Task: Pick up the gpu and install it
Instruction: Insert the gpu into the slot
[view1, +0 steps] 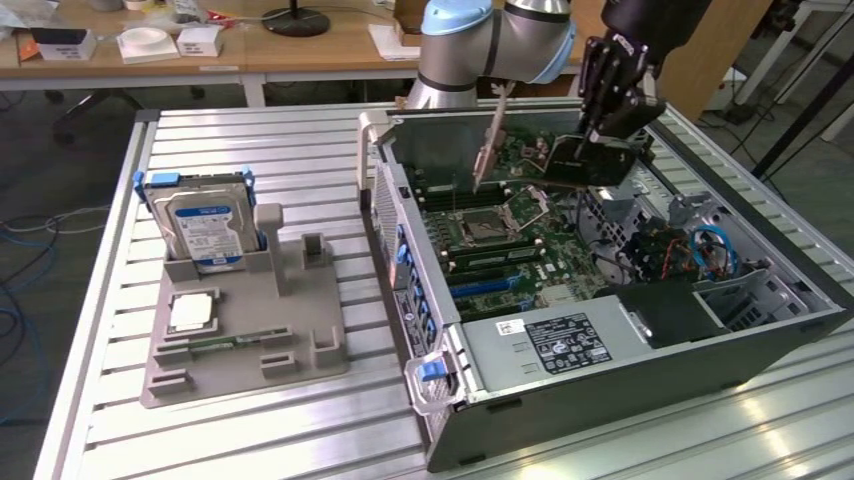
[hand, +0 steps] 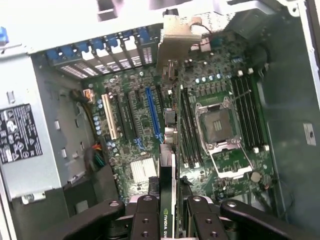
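Note:
My gripper (view1: 617, 125) hangs above the open computer case (view1: 400, 230) and is shut on the gpu (view1: 581, 165). The gpu is a green card with a black cooler, and its silver end bracket (view1: 489, 135) points toward the rear of the case. In the wrist view the gpu (hand: 167, 170) runs edge-on from between my gripper (hand: 170, 220) fingers up to the bracket (hand: 177, 35). It hovers above the motherboard (hand: 135, 145), just beside the long blue slot (hand: 153, 112).
The CPU socket (hand: 217, 122) and RAM slots sit beside the card. A power supply (view1: 561, 340) fills the case's near end, with cables (view1: 694, 250) on the exterior view's right. A grey fixture (view1: 240, 340) on the exterior view's left holds a hard drive (view1: 200, 225).

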